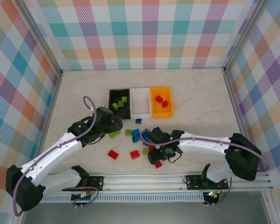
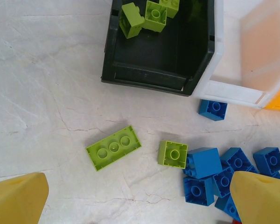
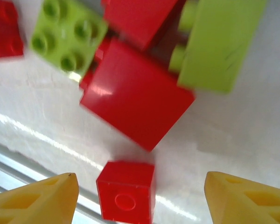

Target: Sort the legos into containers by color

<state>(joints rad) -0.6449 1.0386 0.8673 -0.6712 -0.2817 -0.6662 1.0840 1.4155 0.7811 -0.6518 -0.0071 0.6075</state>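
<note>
Left wrist view: the left hand (image 2: 140,200) hangs over the worktop (image 2: 46,93) with its fingers spread wide and nothing between them. Ahead of it a long lime brick (image 2: 113,147) and a small lime brick (image 2: 172,154) lie flat just short of the black bin (image 2: 149,77). That bin already holds several lime pieces (image 2: 155,15), so the open stance looks like a set-up for picking another green one. A heap of blue bricks (image 2: 203,162) sits just beside the small lime brick, and one blue brick (image 2: 213,109) lies close against the white bin (image 2: 233,91). I can see nothing inside that bin (it is presumably meant for blue).

From above, the orange bin (image 1: 161,112) holds two red bricks (image 1: 157,99), which settles the colour pairing.

The right wrist picture is blurred. The right hand (image 3: 140,198) has its fingers parted, with a small red brick (image 3: 126,191) on the worktop between them and a gap on each side, so it grips nothing. A larger red brick (image 3: 135,95) and lime pieces (image 3: 67,32) are crowded just beyond. Straddling the loose red brick seems sensible, since it stands clear of that clutter.
</note>
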